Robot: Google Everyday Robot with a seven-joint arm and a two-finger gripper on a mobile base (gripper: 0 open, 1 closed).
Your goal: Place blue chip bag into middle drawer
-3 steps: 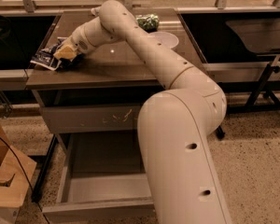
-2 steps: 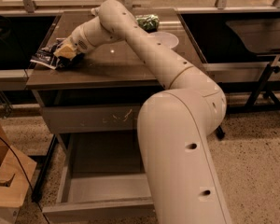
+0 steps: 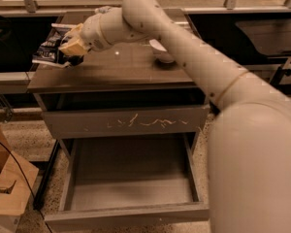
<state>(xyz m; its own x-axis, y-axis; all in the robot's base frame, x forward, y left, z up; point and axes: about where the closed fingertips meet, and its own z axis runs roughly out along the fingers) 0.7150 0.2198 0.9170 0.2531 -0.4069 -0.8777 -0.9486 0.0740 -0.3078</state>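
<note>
Gripper (image 3: 72, 50) stays at the wrinkly dark-blue foil chip bag (image 3: 47, 50), ten o'clock at the brown cabinet top (image 3: 136, 72); its grip cannot be told. Nor can it be told whether the bag has lifted, so the wide grey drawer (image 3: 131, 178) at six o'clock waits.

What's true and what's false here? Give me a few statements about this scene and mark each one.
1. The gripper is at the left end of the cabinet top, by the blue chip bag. True.
2. The middle drawer is pulled open. True.
3. The blue chip bag lies in the middle drawer. False: it is by the gripper.
4. The white bowl stands on the floor. False: it stands on the cabinet top, right of the gripper.
</note>
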